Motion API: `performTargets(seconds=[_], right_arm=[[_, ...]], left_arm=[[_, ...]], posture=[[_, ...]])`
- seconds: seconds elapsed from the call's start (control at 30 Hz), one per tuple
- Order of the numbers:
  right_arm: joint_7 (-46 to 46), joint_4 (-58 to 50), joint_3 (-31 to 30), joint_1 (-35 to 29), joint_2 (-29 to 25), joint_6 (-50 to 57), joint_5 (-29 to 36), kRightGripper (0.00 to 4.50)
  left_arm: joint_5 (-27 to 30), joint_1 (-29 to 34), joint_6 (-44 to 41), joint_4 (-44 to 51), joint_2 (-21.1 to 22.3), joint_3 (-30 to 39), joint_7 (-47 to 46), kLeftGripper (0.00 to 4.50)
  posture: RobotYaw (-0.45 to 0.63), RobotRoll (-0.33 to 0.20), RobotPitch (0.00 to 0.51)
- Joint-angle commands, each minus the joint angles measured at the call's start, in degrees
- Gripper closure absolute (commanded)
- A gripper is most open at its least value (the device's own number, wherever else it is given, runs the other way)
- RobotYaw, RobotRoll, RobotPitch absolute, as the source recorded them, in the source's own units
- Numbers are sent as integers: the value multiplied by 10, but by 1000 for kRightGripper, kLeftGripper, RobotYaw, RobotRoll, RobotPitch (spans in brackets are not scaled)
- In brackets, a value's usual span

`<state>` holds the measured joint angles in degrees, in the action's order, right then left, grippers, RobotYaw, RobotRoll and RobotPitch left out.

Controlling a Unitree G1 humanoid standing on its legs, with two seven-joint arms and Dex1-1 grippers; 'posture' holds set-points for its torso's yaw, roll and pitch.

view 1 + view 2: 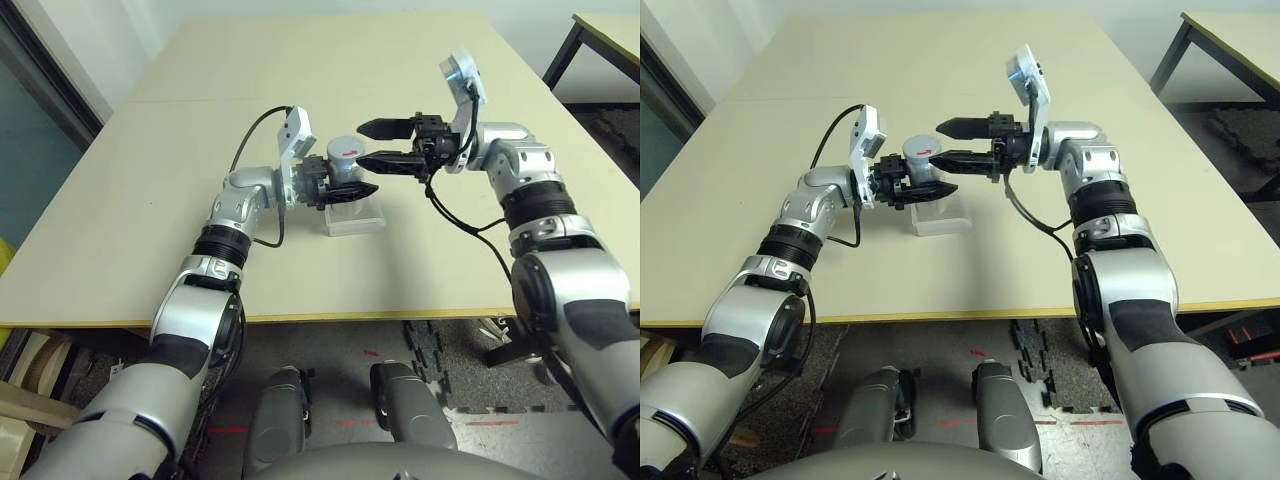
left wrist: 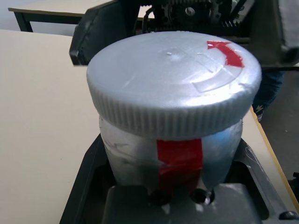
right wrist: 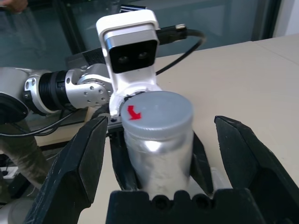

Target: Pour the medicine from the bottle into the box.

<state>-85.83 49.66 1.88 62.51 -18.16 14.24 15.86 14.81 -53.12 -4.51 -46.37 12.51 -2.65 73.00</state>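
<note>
My left gripper [image 1: 350,177] is shut on the bottle [image 1: 343,163], a silver-grey cylinder with a red stripe [image 2: 180,158]. It holds the bottle upright, with the grey cap [image 2: 173,79] on top. The box [image 1: 355,216], a clear shallow tray, rests on the table directly below the bottle. From the right, my right gripper [image 1: 362,144] reaches in at cap height and is open. Its fingers [image 3: 79,163] stand on either side of the bottle [image 3: 159,149] without touching it. The medicine is hidden.
The beige table [image 1: 150,200] stretches wide on all sides of the box, with its front edge [image 1: 350,317] near my body. A second table [image 1: 610,30] stands at the far right, across a gap of floor. Cables hang from both wrists.
</note>
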Motion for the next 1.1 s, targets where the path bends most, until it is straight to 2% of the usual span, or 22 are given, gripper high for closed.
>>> performTargets(seconds=[0.03, 0.53, 0.6, 0.77, 1.1], right_arm=[[5, -10, -9, 2, 10, -4, 0, 0], [46, 43, -9, 23, 26, -58, -16, 0], [48, 46, -8, 25, 26, -60, -16, 371], [46, 48, -6, 26, 27, -62, -14, 1886], [33, 39, 12, 29, 29, -45, 15, 1921]], left_arm=[[-7, -7, 4, -8, 0, -3, 3, 1830], [-7, -3, 5, -5, -1, -3, 1, 1830], [-7, -3, 5, -6, -2, -3, 1, 1830], [-6, -2, 6, -6, -2, -3, 0, 1830], [-8, -1, 6, -10, -1, -3, 1, 1829]], posture=[[-235, 0, 77], [-230, 0, 69], [-230, 0, 69], [-232, 0, 67], [-233, 0, 71]])
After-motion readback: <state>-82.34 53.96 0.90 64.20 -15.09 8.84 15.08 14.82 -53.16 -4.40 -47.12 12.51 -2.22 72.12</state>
